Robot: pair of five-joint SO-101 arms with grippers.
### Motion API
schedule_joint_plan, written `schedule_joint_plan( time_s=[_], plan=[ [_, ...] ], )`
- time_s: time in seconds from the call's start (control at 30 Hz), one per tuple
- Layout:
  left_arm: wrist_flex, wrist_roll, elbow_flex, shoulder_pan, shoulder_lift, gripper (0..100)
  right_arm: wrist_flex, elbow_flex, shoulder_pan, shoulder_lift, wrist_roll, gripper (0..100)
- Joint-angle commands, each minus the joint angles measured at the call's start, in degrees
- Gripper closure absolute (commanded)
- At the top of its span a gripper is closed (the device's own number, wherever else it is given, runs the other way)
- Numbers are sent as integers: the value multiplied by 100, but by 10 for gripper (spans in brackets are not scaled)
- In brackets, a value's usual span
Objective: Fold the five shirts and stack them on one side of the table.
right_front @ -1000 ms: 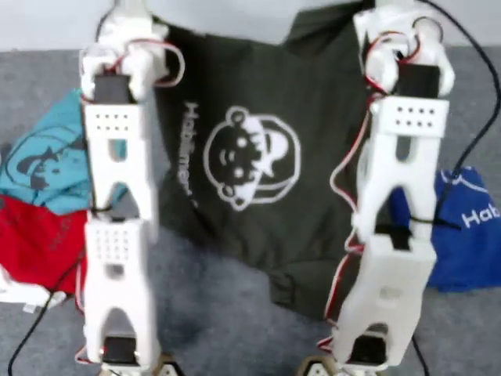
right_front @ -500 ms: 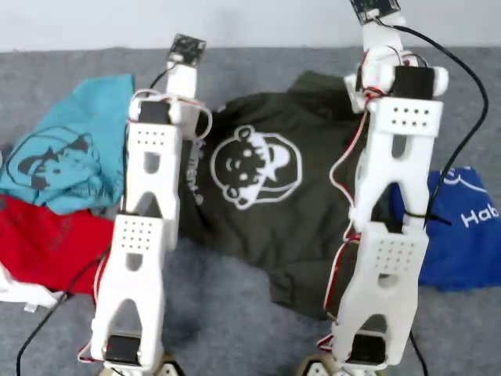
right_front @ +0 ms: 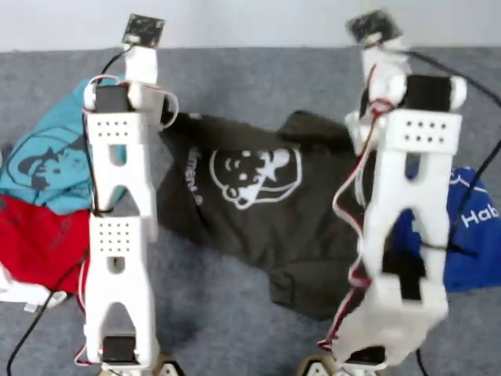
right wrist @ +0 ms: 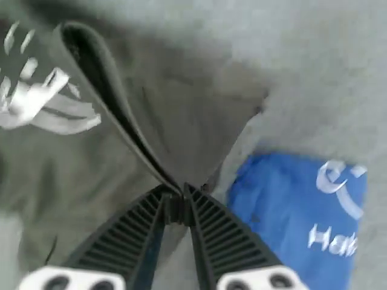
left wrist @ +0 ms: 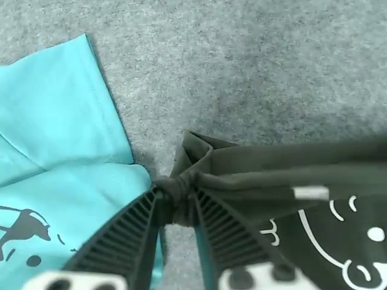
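A dark green shirt (right_front: 258,211) with a white cartoon print lies on the grey table between the two arms. My left gripper (left wrist: 176,202) is shut on a bunched corner of the dark green shirt (left wrist: 284,175), just above the table beside the teal shirt (left wrist: 54,151). My right gripper (right wrist: 177,208) is shut on a folded edge of the dark green shirt (right wrist: 139,115), next to the blue shirt (right wrist: 296,211). In the high view the arms' links cover both grippers.
A teal shirt (right_front: 43,160) and a red shirt (right_front: 35,243) are heaped at the left edge, with white cloth (right_front: 19,291) beneath them. A blue shirt (right_front: 470,227) lies at the right edge. Bare grey table (right_front: 258,86) stretches along the far side.
Both arms swung the dark green shirt back toward the near side and lowered it. The shirt's far edge has come down from the back of the table, baring the grey surface there.
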Motion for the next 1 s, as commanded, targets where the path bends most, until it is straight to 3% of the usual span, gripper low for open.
schedule_joint_plan(
  time_s=[0.0, 0.23, 0.53, 0.97],
  plan=[
    [141, -26, -84, 70, -457, 987, -409, 2013, -13, -1516, 185, 987],
    [141, 360, 2281, 0, -1565, 988, -752, 4149, -57, -3160, 422, 987],
    [105, 413, 5727, -44, -3288, 988, -356, 5143, -66, -4233, 730, 987],
    [114, 404, 7327, -44, -4378, 988, 303, 5626, -75, -4418, 1240, 987]
  ],
)
